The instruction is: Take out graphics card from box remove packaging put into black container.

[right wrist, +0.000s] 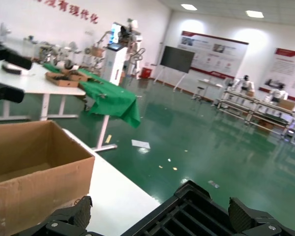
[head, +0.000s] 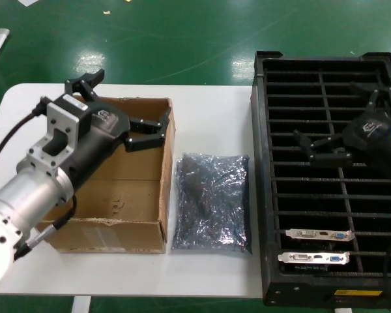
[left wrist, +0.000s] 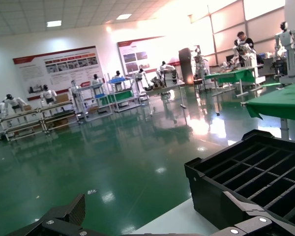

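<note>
While both arms hang over the white desk [head: 208, 104], nearest the robot at 5 o'clock sit two small flat dark graphics cards w/ silver end brackets and white/blue ports [head: 316, 245], slotted in the front rows of the big black plastic slotted crate [head: 260, 195]; yellow label on its front wall. At 6 o'clock, btwn crate and carton, the crinkly grey-blue antistatic bag [head: 212, 202] lies flat on the desk, just beside both; can't tell if anything is inside. At 8 o'clock stands the brown corrugated cardboard box [head: 104, 228], open-topped, clear tape on front; no card seen in the part of its inside that shows. Left claw [head: 146, 134] hangs over the box's far right part, by its right wall, fingers spread, pinching nothing. Right claw [head: 326, 147] at 2 o'clock hovers over the crate's middle rows, fingers spread too, empty. Right wrist view shows the box [right wrist: 34, 167] and crate rim [right wrist: 187, 206] w/ green floor beyond.
</note>
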Controlling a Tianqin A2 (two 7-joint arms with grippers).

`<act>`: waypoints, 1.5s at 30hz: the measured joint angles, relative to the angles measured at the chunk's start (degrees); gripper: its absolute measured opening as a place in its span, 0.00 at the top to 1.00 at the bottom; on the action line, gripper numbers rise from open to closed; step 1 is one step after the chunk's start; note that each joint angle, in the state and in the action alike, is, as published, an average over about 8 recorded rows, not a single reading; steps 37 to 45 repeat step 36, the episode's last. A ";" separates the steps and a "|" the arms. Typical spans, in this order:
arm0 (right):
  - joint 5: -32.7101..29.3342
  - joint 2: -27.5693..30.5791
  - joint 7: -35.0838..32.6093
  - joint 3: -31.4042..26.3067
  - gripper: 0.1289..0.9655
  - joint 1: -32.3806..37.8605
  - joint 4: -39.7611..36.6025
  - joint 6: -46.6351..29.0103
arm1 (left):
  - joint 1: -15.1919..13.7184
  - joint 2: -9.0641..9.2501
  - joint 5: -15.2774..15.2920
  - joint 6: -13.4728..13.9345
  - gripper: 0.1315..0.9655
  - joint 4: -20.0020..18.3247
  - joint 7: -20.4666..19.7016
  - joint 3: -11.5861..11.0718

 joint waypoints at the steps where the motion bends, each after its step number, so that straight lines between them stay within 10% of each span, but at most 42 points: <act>1: 0.22 -0.29 -0.17 0.22 0.00 -0.77 0.31 0.71 | 0.57 0.09 -0.71 -0.58 0.00 -0.01 0.57 -0.02; 33: 7.57 -9.49 -5.83 7.44 0.00 -25.10 10.32 23.93 | 18.44 2.83 -24.11 -19.50 0.00 -0.25 19.33 -0.49; 45: 7.91 -9.93 -6.09 7.79 0.00 -26.25 10.80 25.02 | 19.27 2.96 -25.22 -20.39 0.00 -0.26 20.22 -0.51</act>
